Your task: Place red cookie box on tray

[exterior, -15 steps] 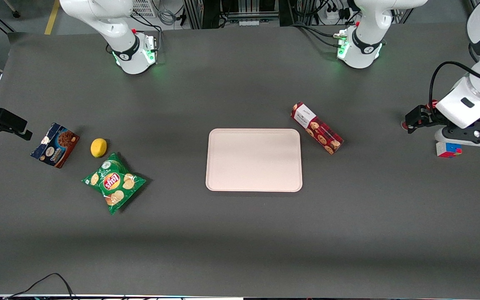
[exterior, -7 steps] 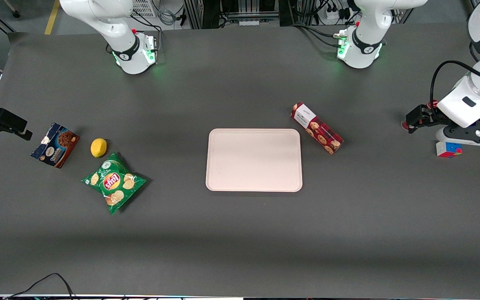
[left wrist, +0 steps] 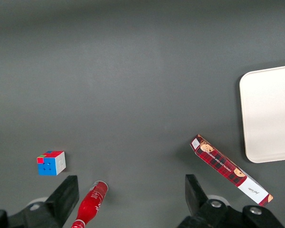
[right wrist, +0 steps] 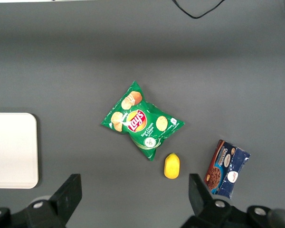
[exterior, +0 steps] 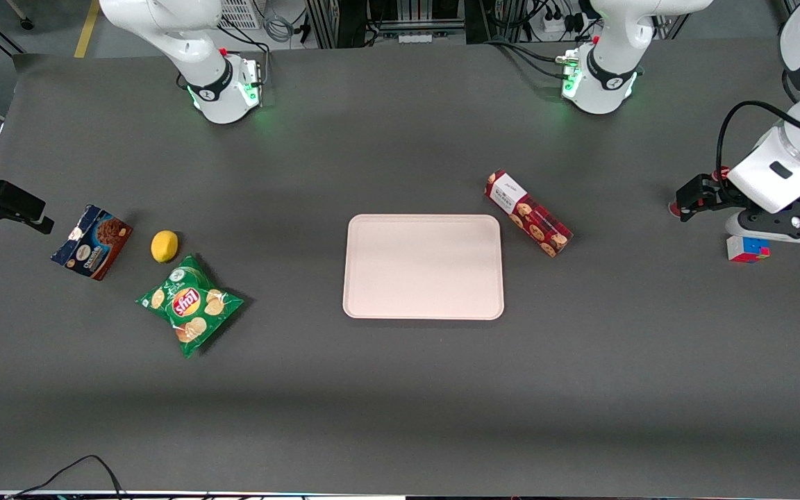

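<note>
The red cookie box lies flat on the dark table, slanted, beside the short edge of the tray that faces the working arm. It does not touch the tray, which is bare. My left gripper hovers high over the working arm's end of the table, well away from the box. The left wrist view shows my gripper open, with nothing held between its black fingers. The same view shows the box and part of the tray.
A colour cube and a lying red bottle sit on the table under the gripper. Toward the parked arm's end lie a blue cookie box, a lemon and a green chips bag.
The left arm has shifted only very slightly. The box, the tray and the other things have not moved.
</note>
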